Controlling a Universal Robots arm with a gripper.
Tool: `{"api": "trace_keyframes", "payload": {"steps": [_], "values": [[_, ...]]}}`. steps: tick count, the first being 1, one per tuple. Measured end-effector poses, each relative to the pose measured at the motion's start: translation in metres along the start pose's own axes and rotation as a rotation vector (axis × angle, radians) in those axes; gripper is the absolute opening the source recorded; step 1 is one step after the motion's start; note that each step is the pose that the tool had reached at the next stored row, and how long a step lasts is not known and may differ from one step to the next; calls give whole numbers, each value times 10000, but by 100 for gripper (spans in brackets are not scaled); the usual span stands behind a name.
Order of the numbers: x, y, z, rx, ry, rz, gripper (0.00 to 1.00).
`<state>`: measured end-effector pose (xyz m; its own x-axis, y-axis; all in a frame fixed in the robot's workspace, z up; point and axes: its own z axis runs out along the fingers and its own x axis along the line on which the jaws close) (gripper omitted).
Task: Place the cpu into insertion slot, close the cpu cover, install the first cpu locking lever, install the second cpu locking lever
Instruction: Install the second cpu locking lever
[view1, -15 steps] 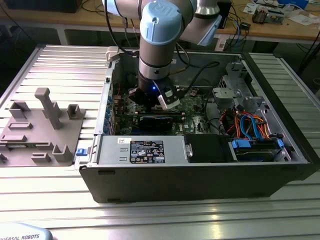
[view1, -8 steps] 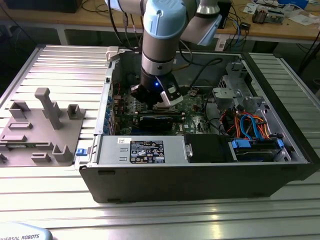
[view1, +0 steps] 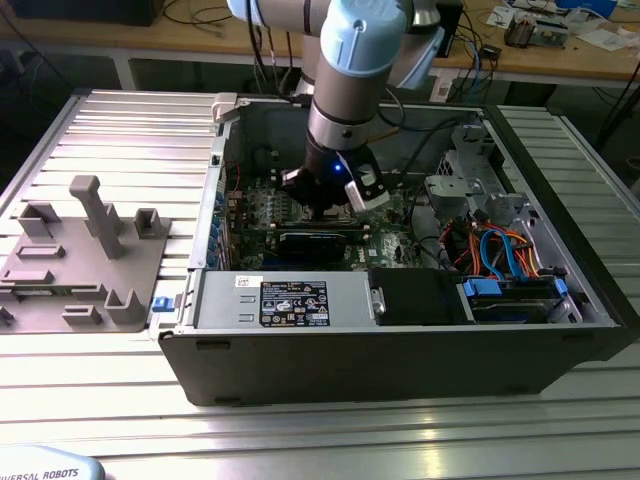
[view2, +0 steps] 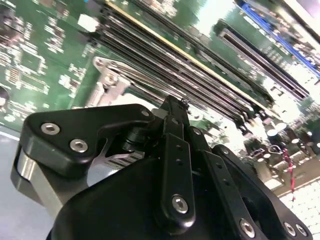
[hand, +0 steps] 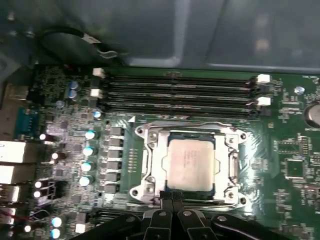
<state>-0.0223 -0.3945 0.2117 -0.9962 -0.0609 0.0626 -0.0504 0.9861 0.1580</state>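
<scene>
We've got the gripper (hand: 172, 196) down inside the case (view1: 400, 350), fingers pinched together with nothing between them, tips right at the edge of the slot (hand: 150, 165). The cpu (hand: 191, 162) sits flat in that slot on the green board (hand: 290, 145), cover (hand: 155, 167) lying down around it, just beside the memory slots (hand: 175, 92).

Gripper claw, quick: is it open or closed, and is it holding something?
Gripper: closed, fingertips together, holding nothing, at the edge of the cpu cover, which lies over the cpu.
</scene>
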Motion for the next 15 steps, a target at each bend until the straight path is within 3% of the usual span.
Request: {"api": "trace_keyframes", "payload": {"steps": [8, 12, 15], "values": [[-170, 153, 14, 322, 155, 45, 11], [-205, 326, 39, 608, 191, 72, 11], [-211, 413, 53, 923, 207, 96, 11]]}}
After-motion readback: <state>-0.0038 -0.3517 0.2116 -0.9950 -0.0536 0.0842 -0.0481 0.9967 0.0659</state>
